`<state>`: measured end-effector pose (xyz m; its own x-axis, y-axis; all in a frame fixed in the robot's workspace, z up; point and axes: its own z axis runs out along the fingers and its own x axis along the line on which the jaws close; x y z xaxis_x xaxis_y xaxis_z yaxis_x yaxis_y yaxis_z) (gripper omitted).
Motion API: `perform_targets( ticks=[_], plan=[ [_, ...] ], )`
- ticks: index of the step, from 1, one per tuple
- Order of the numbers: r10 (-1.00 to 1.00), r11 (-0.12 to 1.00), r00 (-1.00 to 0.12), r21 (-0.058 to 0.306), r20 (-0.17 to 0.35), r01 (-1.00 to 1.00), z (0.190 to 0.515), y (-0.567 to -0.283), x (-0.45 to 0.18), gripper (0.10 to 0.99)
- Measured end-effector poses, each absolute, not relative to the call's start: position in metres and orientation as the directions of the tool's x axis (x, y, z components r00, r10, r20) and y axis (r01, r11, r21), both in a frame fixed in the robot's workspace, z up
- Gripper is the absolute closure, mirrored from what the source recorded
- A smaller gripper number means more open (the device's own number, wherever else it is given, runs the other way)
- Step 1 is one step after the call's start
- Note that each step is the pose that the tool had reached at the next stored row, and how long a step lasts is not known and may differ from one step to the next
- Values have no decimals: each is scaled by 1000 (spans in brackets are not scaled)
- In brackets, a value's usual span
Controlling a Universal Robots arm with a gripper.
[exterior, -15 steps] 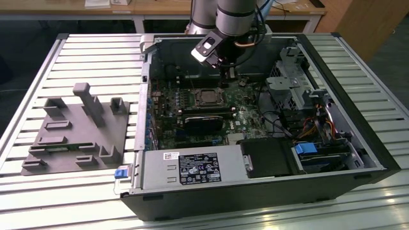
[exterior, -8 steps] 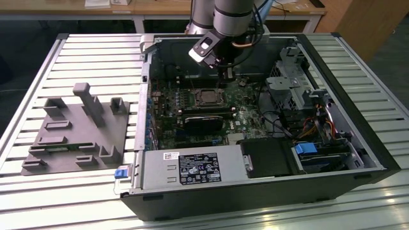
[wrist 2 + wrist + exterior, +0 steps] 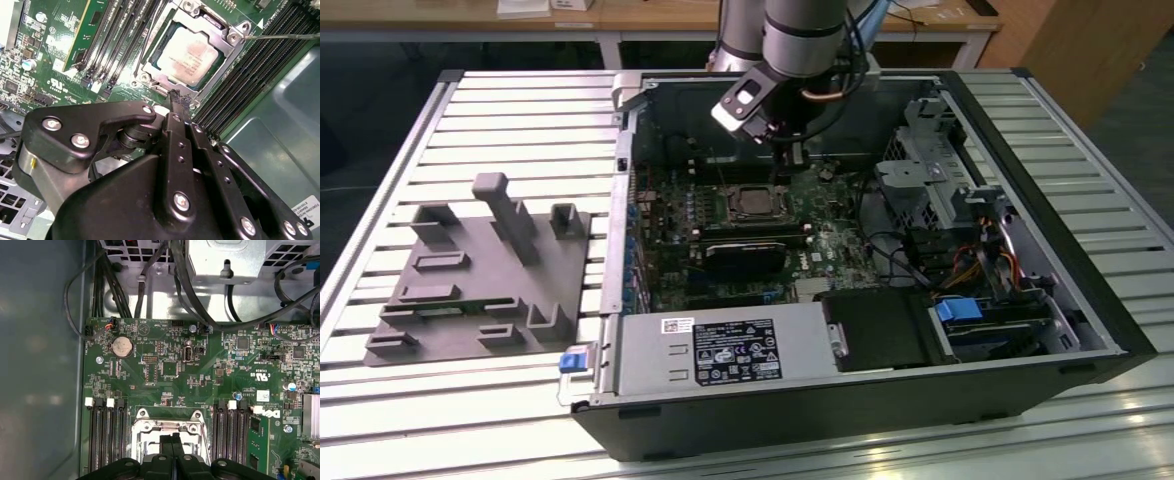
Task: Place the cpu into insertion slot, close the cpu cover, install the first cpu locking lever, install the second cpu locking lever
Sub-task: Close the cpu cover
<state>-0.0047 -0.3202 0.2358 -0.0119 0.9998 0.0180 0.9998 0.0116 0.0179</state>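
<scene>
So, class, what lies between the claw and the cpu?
In the second wrist view, only the silver frame edge of the cover. The shut claw is near its rim, and the cpu shows through its window.

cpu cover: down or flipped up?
Down. The cpu cover lies flat around the cpu, its frame ringing the metal top.
</scene>
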Motion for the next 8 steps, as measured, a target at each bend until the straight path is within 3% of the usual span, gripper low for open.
perform_targets(
  ticks=[8],
  plan=[
    [1000,12,-12,18,18,1000,234,-320,-6,980]
  ],
)
